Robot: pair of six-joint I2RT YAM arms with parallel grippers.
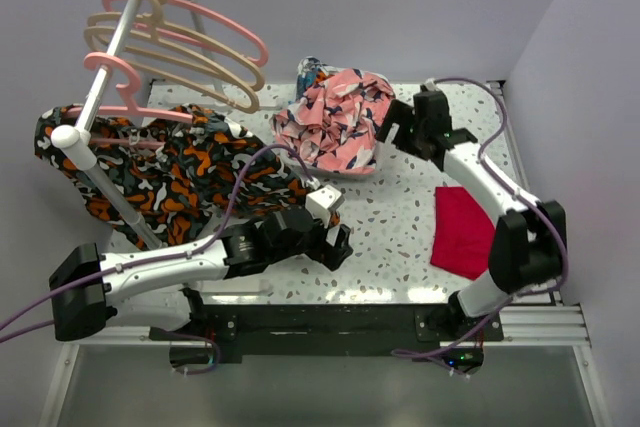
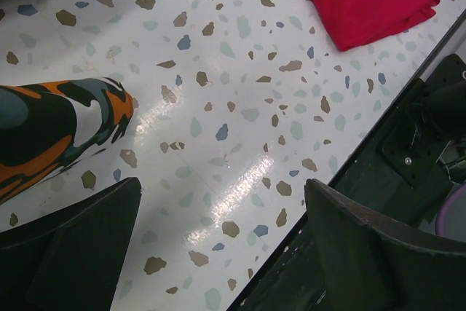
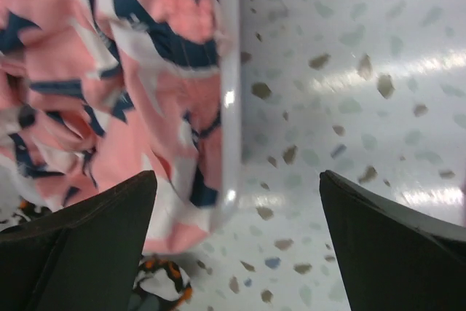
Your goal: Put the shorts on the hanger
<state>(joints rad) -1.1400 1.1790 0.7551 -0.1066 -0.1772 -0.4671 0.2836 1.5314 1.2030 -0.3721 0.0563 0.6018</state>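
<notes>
Top external view: the shorts point(image 1: 335, 127) lie crumpled in a white basket point(image 1: 345, 173) at the far middle of the table point(image 1: 400, 237), well apart from the hanger point(image 1: 178, 39), which hangs on the rail point(image 1: 110, 57) at the far left among pink hangers point(image 1: 215, 19). The right gripper point(image 1: 385, 129) sits just right of the shorts, its jaws spread wide; its wrist view shows them straddling the basket rim without gripping it. The left gripper point(image 1: 338, 243) hovers near the table's near edge, jaws spread over bare table. A black-orange garment point(image 1: 170, 172) lies left, a red cloth point(image 1: 462, 232) right.
</notes>
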